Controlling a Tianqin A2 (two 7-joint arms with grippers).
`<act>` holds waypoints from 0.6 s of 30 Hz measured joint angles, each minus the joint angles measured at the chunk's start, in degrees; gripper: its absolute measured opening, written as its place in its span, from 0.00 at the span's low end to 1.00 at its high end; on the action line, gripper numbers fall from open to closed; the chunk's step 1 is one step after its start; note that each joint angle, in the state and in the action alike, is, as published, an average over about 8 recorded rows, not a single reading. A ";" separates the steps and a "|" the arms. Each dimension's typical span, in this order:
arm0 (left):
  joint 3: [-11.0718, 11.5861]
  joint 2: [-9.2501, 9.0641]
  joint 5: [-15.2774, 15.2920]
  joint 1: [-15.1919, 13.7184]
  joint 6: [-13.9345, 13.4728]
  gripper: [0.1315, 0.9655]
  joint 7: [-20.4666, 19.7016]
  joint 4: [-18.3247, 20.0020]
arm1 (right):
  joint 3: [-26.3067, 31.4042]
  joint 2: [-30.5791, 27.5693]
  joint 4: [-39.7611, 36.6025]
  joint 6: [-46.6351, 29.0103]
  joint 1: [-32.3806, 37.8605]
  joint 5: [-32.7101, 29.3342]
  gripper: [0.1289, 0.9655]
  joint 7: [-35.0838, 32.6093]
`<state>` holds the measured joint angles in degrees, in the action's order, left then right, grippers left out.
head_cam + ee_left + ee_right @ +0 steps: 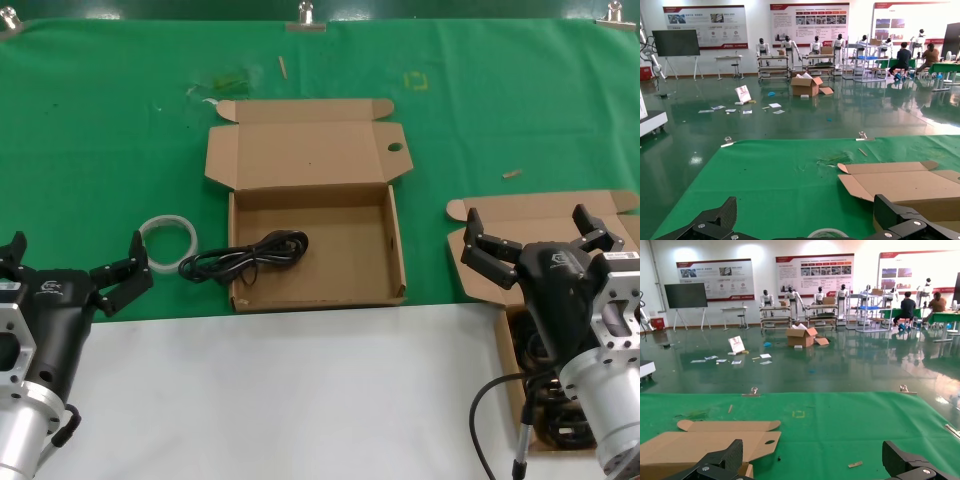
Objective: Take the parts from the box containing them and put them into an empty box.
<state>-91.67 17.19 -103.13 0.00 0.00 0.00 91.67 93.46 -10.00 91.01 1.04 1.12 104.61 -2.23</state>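
Note:
The box with the holed lid tab [395,245] lies open at the table's middle. One black power cord [250,256] lies in its front left part and hangs out over the left wall. The box holding the parts [505,330] is at the lower right, its lid [530,218] open and black cords [540,352] inside. My right gripper [527,225] is open and empty above that box. My left gripper [75,256] is open and empty at the left, beside the white ring [168,240]. The holed lid [705,442] also shows in the right wrist view.
The white translucent ring [827,233] lies on the green cloth between my left gripper [810,226] and the middle box's lid [900,182]. A small wood chip [856,464] lies ahead of my right gripper [815,470]. White table surface [300,390] runs along the front.

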 joint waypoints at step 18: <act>0.00 0.00 0.00 0.00 0.00 1.00 0.00 0.00 | 0.00 0.00 0.00 0.00 0.00 0.00 1.00 0.00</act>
<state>-91.67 17.19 -103.13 0.00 0.00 0.00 91.67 93.46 -10.00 91.01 1.04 1.12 104.61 -2.23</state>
